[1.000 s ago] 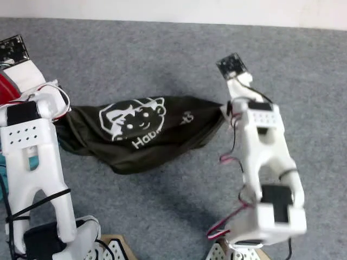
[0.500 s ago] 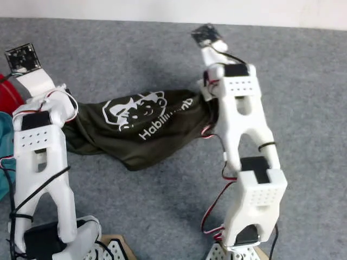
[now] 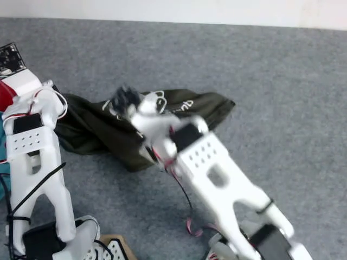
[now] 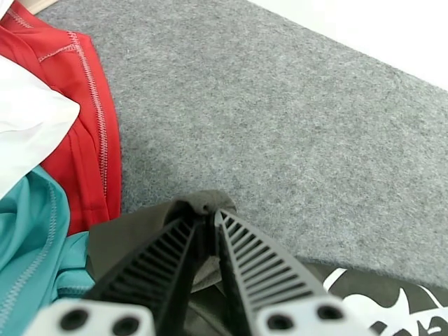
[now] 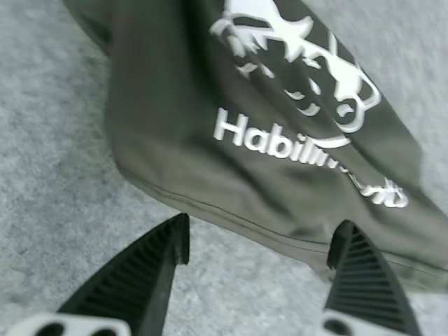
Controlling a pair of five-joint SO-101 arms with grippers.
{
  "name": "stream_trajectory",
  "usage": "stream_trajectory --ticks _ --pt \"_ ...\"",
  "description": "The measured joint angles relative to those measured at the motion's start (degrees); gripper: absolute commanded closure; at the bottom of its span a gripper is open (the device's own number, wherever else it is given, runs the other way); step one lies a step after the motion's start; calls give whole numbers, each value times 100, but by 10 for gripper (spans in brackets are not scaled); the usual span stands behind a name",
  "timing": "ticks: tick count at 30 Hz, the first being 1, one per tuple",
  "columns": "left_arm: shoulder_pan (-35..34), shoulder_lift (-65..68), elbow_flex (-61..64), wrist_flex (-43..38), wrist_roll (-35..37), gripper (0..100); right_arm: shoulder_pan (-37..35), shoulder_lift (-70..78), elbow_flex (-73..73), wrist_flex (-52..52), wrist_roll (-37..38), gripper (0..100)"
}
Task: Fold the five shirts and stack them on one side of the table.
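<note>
Now left gripper (image 4: pixel 206 217) pinches dark shirt (image 3: pixel 201 103) edge, right gripper (image 5: pixel 260 231) spread wide over near hem. Best grab hem low, pull slow, get shirt flat.

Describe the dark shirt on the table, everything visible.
The dark shirt is olive-black cloth with a white cartoon print and lettering. It lies bunched and wrinkled on the grey table, one end beside the red shirt. The left gripper is shut on a fold of it; the right gripper hangs open over its hem.
</note>
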Motion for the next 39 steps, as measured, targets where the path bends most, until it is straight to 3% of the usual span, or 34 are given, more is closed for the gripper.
stream_trajectory --ticks 4,8,16,21,25,39 --pt "0 0 0 -9 0 993 -167 -440 1635 -1152 -18 688" --pt "0 0 0 -9 0 993 -563 -501 2374 -1785 -26 688" --pt "0 0 0 -9 0 993 -879 -475 2576 -2664 -185 688" --pt "0 0 0 -9 0 993 -897 387 2558 -3270 -352 688" --pt "0 0 0 -9 0 993 -1029 1116 2268 -3323 -360 688" --pt "0 0 0 -9 0 993 -1582 1600 1662 -3209 -387 688"
